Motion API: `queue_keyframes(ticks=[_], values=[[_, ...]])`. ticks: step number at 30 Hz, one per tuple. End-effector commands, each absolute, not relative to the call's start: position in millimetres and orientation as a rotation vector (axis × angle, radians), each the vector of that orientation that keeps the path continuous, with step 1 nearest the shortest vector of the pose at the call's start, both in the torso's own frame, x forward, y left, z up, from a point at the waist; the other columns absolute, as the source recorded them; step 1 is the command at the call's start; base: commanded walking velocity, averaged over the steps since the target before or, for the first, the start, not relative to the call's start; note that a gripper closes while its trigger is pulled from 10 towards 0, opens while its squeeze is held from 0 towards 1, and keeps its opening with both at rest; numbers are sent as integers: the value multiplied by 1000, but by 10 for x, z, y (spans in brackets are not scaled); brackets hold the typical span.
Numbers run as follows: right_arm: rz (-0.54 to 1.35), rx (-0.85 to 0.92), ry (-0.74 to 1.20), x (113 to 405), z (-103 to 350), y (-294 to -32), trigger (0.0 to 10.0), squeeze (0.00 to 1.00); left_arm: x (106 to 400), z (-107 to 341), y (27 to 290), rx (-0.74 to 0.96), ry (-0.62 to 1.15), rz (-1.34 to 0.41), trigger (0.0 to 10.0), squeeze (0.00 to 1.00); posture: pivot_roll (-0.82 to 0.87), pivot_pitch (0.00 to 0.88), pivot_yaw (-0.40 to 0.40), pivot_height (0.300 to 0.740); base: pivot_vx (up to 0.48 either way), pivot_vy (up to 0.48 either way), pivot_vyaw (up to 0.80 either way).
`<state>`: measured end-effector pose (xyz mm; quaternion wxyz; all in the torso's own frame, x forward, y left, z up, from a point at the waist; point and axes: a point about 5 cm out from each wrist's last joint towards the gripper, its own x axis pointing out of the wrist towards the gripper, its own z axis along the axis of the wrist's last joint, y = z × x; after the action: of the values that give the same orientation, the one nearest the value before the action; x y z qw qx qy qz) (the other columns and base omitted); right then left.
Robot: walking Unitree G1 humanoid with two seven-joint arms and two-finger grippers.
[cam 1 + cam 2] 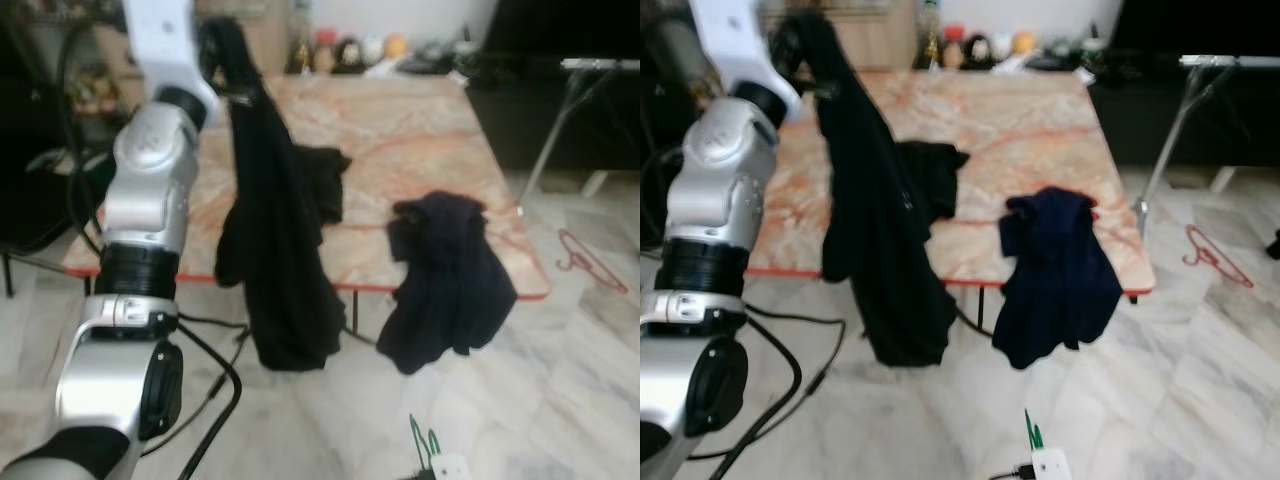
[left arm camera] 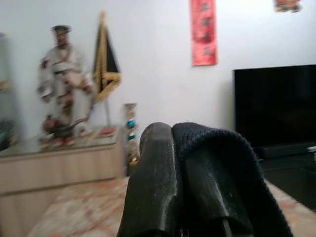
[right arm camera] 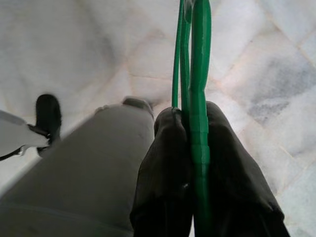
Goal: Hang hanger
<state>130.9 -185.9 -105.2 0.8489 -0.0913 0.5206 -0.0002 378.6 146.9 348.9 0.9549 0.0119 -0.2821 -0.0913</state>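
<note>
Hanger work is split between the two arms, as I see it. Going by size, the marble table (image 1: 420, 150) comes first, carrying a dark blue garment (image 1: 445, 280) that slumps over its near edge toward the floor. Beside it hangs a long black garment (image 1: 275, 250), lifted high by the left gripper (image 1: 222, 45), whose fingers are pinched tight on the cloth at the top. I judge it is held up so that it falls straight and its neck can be reached. The raised silver left arm (image 1: 145, 200) stands close in front of me. A rack (image 1: 600, 66) waits at the far right, likely the place to hang things, and a red hanger (image 1: 590, 262) lies on the floor below it.

Low down, the right gripper (image 3: 190, 163) clamps a green hanger (image 3: 197, 74) between its fingers, pointing toward the floor. It is thin, glossy plastic, bright green, its bars running close together; its hook I cannot make out.
</note>
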Motion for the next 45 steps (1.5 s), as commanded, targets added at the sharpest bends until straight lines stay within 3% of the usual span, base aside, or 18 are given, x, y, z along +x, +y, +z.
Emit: queue_keyframes(ticks=[1, 26, 31, 34, 45], values=[[-13, -198, 1102, 1284, -1054, -1900, 10000, 0, 3750, 3632, 1409, 31, -630, -203, 10000, 0, 26, 0, 20, 740, 330, 0, 0], [-7, -202, 1105, 1275, -1057, -1902, 10000, 0, 3803, 3738, 1270, 63, -633, -282, 10000, 0, 31, 0, 21, 740, 338, 0, 0], [-2, -204, 1105, 1273, -1058, -1901, 10000, 0, 3810, 3570, 1201, 80, -578, -323, 10000, 0, 30, 0, 21, 740, 343, 0, 0], [2, -205, 1107, 1269, -1059, -1897, 10000, 0, 3749, 3286, 1090, 70, -487, -435, 10000, 0, 28, 0, 21, 740, 105, 0, 0], [3, -212, 1111, 1255, -1064, -1900, 10000, 0, 3471, 2732, 1163, 62, -283, -571, 10000, 0, 24, 0, 23, 740, 0, 0, 0]])
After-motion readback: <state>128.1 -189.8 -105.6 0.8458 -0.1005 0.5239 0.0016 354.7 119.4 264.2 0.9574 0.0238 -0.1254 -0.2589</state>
